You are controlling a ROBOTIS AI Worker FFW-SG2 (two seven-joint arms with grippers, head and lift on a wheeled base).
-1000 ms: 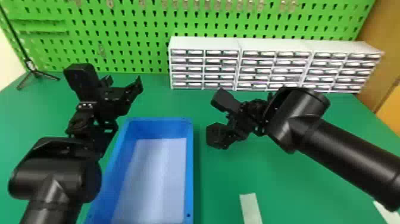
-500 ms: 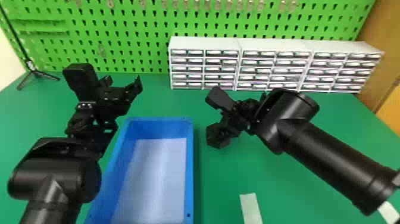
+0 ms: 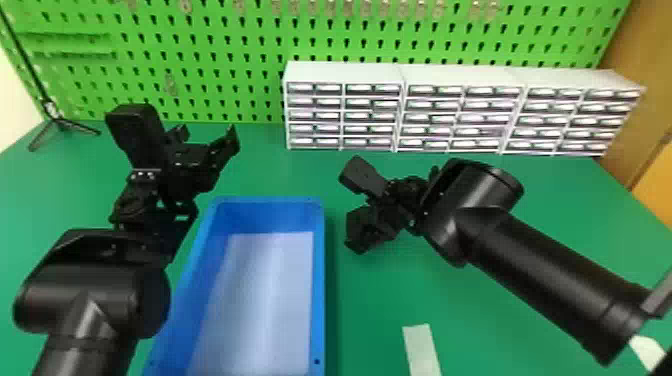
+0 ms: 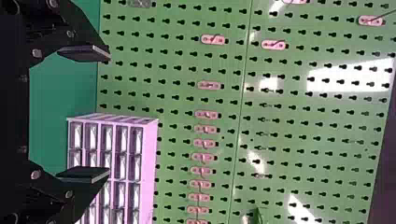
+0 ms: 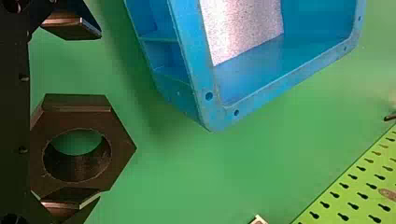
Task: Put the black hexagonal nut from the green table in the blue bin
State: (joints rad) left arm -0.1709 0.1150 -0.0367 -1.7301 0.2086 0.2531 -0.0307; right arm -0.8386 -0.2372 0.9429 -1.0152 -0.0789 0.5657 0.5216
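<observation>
Well, my right tool (image 5: 97, 114) was spread wide, and it had not pinched anything. The black hexagonal nut (image 5: 123, 149) was on the green table (image 3: 475, 325), to the right of the blue bin (image 3: 318, 300) and just outside it. It seemed to lie flat, with its round hole facing up.

My right arm was much the nearer one, so this looked like its job. The nut sat between my two right fingers, but not in the middle. It was right by one finger (image 5: 70, 200), and I could not tell if they touched. The other finger (image 5: 74, 28) was apart from it, with a gap of green between. I thought I had to even up that gap first, then squeeze. If I squeezed too soon, the nut might slide or twist.

My left tool (image 4: 108, 113) was spread and empty, up past the bin's left side.
</observation>
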